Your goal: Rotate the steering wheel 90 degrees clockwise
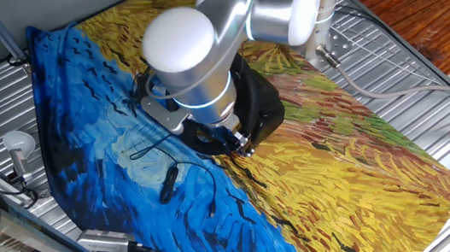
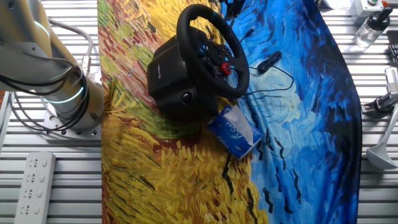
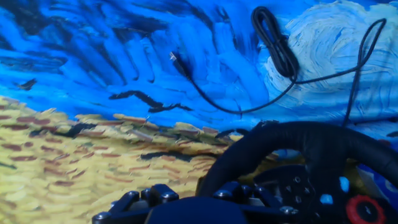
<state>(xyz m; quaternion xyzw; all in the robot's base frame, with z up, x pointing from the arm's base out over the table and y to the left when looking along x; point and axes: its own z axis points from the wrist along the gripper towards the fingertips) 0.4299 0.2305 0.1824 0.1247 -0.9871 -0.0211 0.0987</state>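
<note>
The steering wheel point(image 2: 211, 46) is black with a thick rim. Its hub carries small blue buttons and a red knob point(image 2: 225, 70), and it sits on a bulky black base point(image 2: 171, 74) on the painted cloth. In one fixed view my arm covers most of the wheel, and only part of its base point(image 1: 264, 104) shows. My gripper point(image 1: 240, 144) is at the wheel's rim on the yellow side of the cloth. In the hand view the rim point(image 3: 298, 140) arches down into my gripper point(image 3: 193, 198). The fingertips are hidden, so their hold cannot be read.
A thin black cable with a tied-up coil point(image 2: 268, 61) lies on the blue cloth beside the wheel, and it also shows in one fixed view point(image 1: 167, 183) and the hand view point(image 3: 273, 43). A blue tissue pack point(image 2: 235, 130) lies against the wheel's base. My arm's base point(image 2: 68, 96) and a power strip point(image 2: 37, 177) sit on the metal slats.
</note>
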